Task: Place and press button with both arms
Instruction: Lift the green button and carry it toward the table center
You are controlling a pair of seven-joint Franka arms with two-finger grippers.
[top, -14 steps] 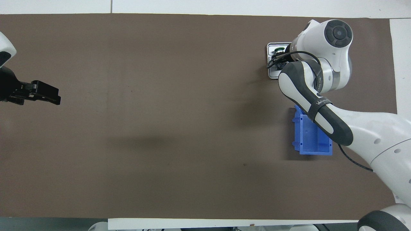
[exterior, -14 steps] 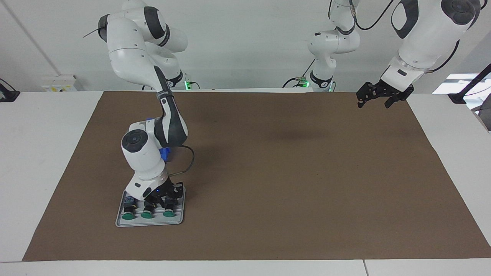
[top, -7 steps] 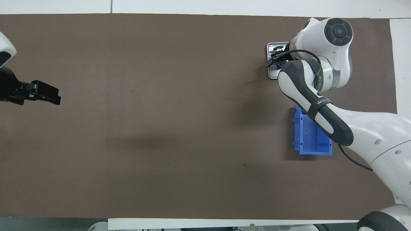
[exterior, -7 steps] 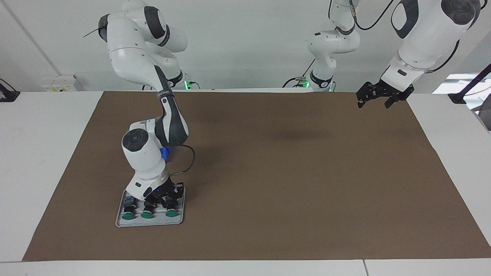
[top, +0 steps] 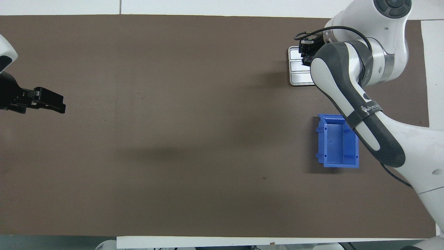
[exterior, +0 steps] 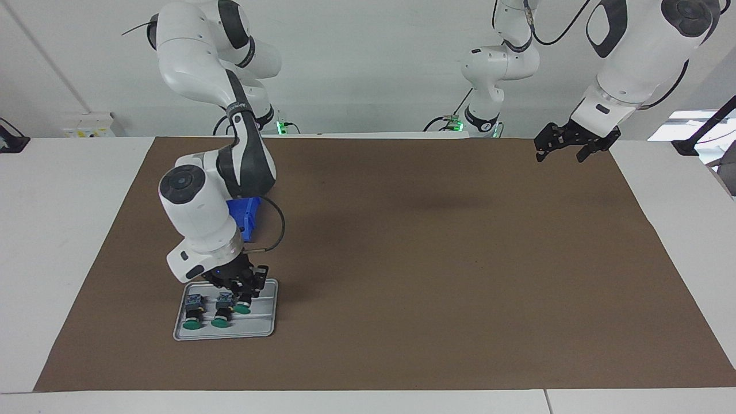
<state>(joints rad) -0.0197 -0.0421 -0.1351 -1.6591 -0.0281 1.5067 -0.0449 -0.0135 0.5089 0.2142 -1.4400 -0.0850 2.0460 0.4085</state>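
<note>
My right gripper (exterior: 241, 294) hangs just over the grey tray (exterior: 261, 329) and is shut on one button (exterior: 242, 307), whose green cap points down and away from the robots. Two more green-capped buttons (exterior: 191, 324) (exterior: 219, 321) lie side by side in the tray, toward the right arm's end of the table. In the overhead view the right gripper (top: 306, 52) is over the tray's (top: 299, 78) edge farthest from the robots, and the arm hides all the buttons. My left gripper (exterior: 566, 148) (top: 52, 104) waits open and empty, raised over the mat's edge at the left arm's end.
A blue plastic bin (top: 338, 140) (exterior: 246, 220) stands on the brown mat (exterior: 437, 264), nearer to the robots than the tray and partly under the right forearm. The wide middle of the mat holds nothing.
The right arm has risen from the tray with one button in its gripper; that button has left its slot, and two stay in the tray. The left arm has not moved.
</note>
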